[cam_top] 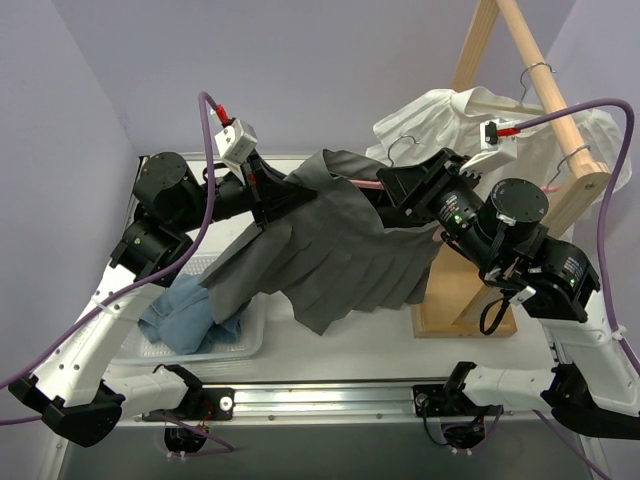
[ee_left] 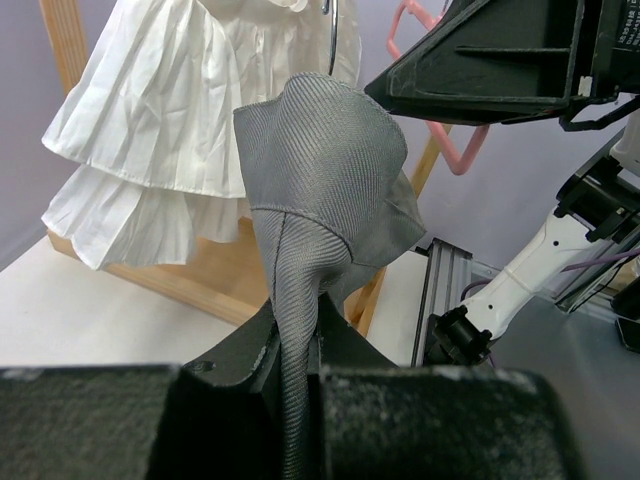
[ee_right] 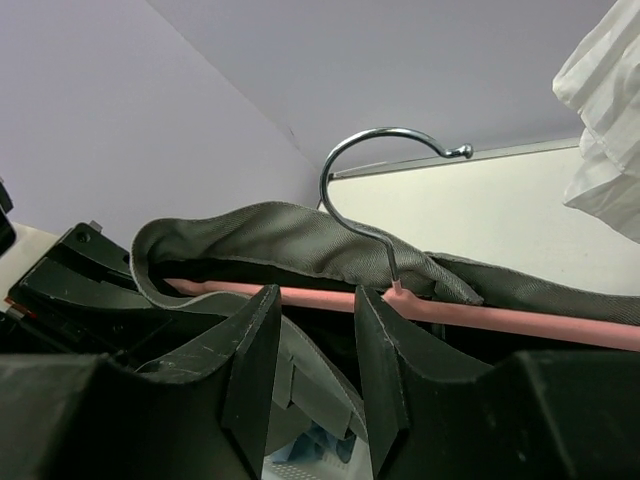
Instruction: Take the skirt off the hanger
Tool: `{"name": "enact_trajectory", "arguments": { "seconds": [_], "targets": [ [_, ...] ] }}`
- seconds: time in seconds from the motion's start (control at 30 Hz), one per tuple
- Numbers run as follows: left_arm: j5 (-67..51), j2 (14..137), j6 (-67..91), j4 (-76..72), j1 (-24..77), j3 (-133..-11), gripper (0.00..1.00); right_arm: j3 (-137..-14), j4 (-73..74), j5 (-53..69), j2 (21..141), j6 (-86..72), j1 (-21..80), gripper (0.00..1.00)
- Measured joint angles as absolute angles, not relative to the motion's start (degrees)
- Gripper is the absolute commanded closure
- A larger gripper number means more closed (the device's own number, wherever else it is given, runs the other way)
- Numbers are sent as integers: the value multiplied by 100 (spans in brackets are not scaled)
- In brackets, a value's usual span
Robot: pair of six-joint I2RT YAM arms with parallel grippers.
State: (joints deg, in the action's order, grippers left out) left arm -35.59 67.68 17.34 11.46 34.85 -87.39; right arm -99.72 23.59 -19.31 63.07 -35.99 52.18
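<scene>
1. The white worktop (cam_top: 375,355) is carrying everything, with both arms reaching over it from the near edge.
2. A wooden rack (cam_top: 530,55) is standing at the far right, its slanted beam rising out of view.
3. The grey pleated skirt (cam_top: 330,250) is hanging in mid-air between the 2 arms above the worktop. Its waistband is draping over the hanger while the pleats are fanning down toward the tray.
4. A white ruffled garment (cam_top: 440,115) is hanging on the rack behind the skirt (on its own metal hook).
5. A clear tray (cam_top: 235,345) is sitting at the near left, holding a crumpled blue cloth (cam_top: 185,310).
6. The pink hanger (ee_right: 500,318) is running level under the waistband, its metal hook (ee_right: 370,150) curving up free of the rack.
7. The left pincer (ee_left: 295,370) is clamping closed on a bunched fold of the skirt, which is rising straight out from between its fingers.
8. The right pincer (ee_right: 310,330) is standing with its fingers parted, gripping nothing. The hanger's bar and the waistband are crossing just beyond its tips.
</scene>
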Motion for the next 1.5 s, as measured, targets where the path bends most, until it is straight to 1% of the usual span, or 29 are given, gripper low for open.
{"name": "enact_trajectory", "arguments": {
  "seconds": [0.27,0.5,0.8,0.93,1.03,1.07,1.13,1.2,1.23,1.27,1.33,1.37,1.4,1.47,1.5],
  "targets": [
    [-3559,6766,1732,1166,3485,-8803,98,-9784,2390,-1977,6326,-3597,5218,68],
    [-3559,6744,1732,1179,3485,-8823,98,-9765,2412,-2112,6326,-3559,5218,65],
    [-3588,6729,1745,1184,3485,-8823,98,-9751,2423,-2309,6357,-3420,5218,65],
    [-3640,6722,1780,1184,3485,-8823,98,-9692,2331,-2351,6477,-3339,5218,67],
    [-3623,6724,1780,1184,3483,-8823,98,-9651,2222,-2429,6593,-3284,5207,71],
    [-3610,6722,1780,1184,3483,-8823,98,-9625,2191,-2462,6624,-3269,5199,75],
    [-3581,6722,1780,1184,3483,-8823,98,-9596,2169,-2536,6685,-3225,5177,78],
    [-3557,6722,1778,1184,3483,-8823,98,-9579,2143,-2615,6733,-3183,5175,88],
    [-3544,6718,1778,1184,3483,-8823,98,-9550,2126,-2657,6740,-3170,5172,98],
    [-3533,6713,1778,1186,3483,-8820,98,-9520,2086,-2672,6740,-3151,5170,100],
    [-3535,6709,1778,1192,3483,-8814,98,-9480,2043,-2716,6740,-3131,5175,100],
    [-3535,6709,1778,1197,3483,-8809,94,-9465,2032,-2722,6740,-3127,5175,100],
    [-3535,6707,1776,1203,3483,-8809,86,-9459,2023,-2722,6740,-3124,5175,100],
    [-3544,6696,1769,1199,3483,-8783,62,-9454,2012,-2733,6740,-3127,5175,100],
    [-3607,6670,1776,1168,3494,-8764,59,-9452,2027,-2742,6740,-3129,5175,100]
  ]
}}
